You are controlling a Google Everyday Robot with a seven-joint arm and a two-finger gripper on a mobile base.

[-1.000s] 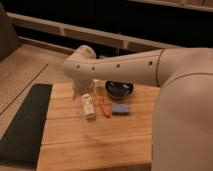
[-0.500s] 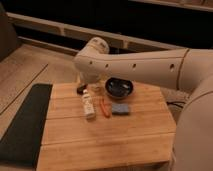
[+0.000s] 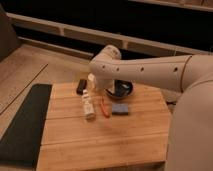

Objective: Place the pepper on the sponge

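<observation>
The pepper (image 3: pixel 104 107), a thin orange-red piece, lies on the wooden table just left of the blue sponge (image 3: pixel 120 108), close to it but not on it. My gripper (image 3: pixel 92 80) hangs below the white wrist at the back of the table. It is above and behind the pepper, is open and holds nothing. The arm reaches in from the right and hides part of the table's back edge.
A white bottle (image 3: pixel 88 105) with a tan label lies left of the pepper. A dark round bowl (image 3: pixel 121 90) stands behind the sponge, partly behind the arm. A small dark block (image 3: pixel 81 86) sits at the back left. A dark mat (image 3: pixel 22 125) borders the wooden table (image 3: pixel 100 145) on the left.
The arm has swung to the right and drawn back, uncovering more of the table's right side. The pepper, sponge and bottle have stayed in place.
</observation>
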